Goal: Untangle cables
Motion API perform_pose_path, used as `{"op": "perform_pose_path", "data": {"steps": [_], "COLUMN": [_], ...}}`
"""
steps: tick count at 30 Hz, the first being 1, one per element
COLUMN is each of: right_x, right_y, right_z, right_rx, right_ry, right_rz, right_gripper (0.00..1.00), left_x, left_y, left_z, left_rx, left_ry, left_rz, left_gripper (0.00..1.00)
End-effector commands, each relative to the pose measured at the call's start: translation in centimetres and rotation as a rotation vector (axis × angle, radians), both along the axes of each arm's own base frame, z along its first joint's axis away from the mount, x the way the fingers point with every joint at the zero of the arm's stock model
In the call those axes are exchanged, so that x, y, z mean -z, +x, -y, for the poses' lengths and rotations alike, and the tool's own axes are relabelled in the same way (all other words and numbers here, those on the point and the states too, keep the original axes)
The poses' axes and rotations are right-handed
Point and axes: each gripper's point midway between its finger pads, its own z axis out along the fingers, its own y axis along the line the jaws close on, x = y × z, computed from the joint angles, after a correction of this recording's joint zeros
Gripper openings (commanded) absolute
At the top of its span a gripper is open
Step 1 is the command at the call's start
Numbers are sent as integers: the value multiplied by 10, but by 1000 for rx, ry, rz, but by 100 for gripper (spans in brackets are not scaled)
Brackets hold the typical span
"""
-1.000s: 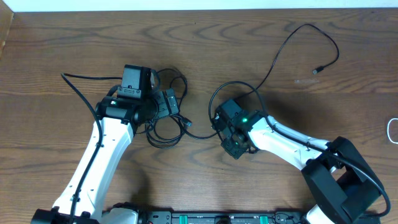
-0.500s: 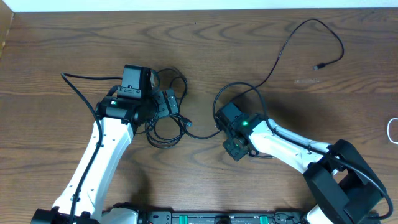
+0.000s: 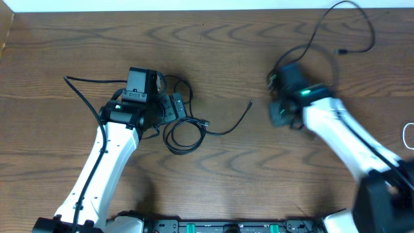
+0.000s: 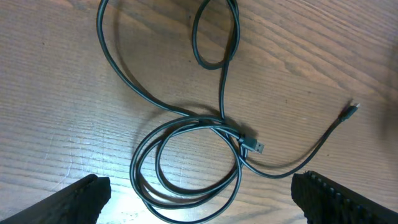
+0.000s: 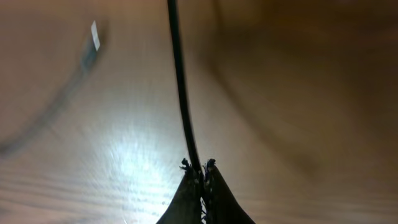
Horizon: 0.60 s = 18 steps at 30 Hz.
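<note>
Right end effector (image 5: 200, 169) clamped on black cable (image 5: 180, 87); left end effector (image 4: 202, 196) apart (above coil (image 4: 239, 168)).

It's all laid out on a dark brown wooden table (image 3: 226, 39), the grain running in long wavy bands across its width. Along the far side there's a plain white strip (image 3: 194, 5), and at the far left corner a paler wooden edge (image 3: 5, 35) cuts in at a slant. Up close, the wood is glossy enough to throw back a bright patch of light (image 5: 134, 155). A small white mark (image 5: 94, 35) shows on the surface, too blurred to make out.
</note>
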Motion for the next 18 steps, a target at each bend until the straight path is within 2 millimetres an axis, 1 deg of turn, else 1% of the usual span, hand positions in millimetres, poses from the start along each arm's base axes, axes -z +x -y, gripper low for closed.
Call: {"op": "perform_pose_path", "data": {"steps": [1, 2, 4, 6, 9, 12, 15, 16, 18], "right_x": [-56, -65, -88, -98, -110, -117, -116, -114, -108], "right_y": [14, 16, 24, 32, 42, 54, 61, 63, 69], "right_z": [1, 2, 21, 39, 59, 75, 81, 82, 83], "right_rx": [-61, -64, -42, 5, 62, 118, 132, 136, 159], "right_ry": [121, 139, 111, 75, 66, 78, 67, 65, 79], "right_rz": [132, 158, 248, 300, 361, 416, 429, 429, 426], "right_gripper": [1, 1, 1, 1, 1, 1, 1, 4, 15], "left_x": [1, 1, 1, 1, 1, 1, 1, 1, 1], "left_y": [0, 0, 0, 0, 0, 0, 0, 0, 0], "left_z": [-3, -3, -3, -3, -3, -3, -3, -3, -3], "left_rx": [-1, -1, -1, -1, -2, -1, -1, -1, -1], "left_ry": [15, 15, 15, 15, 14, 15, 15, 15, 15], "left_rz": [-2, -2, -2, -2, -2, -2, -2, -2, -2], "left_gripper": [99, 99, 99, 99, 99, 99, 99, 99, 99]}}
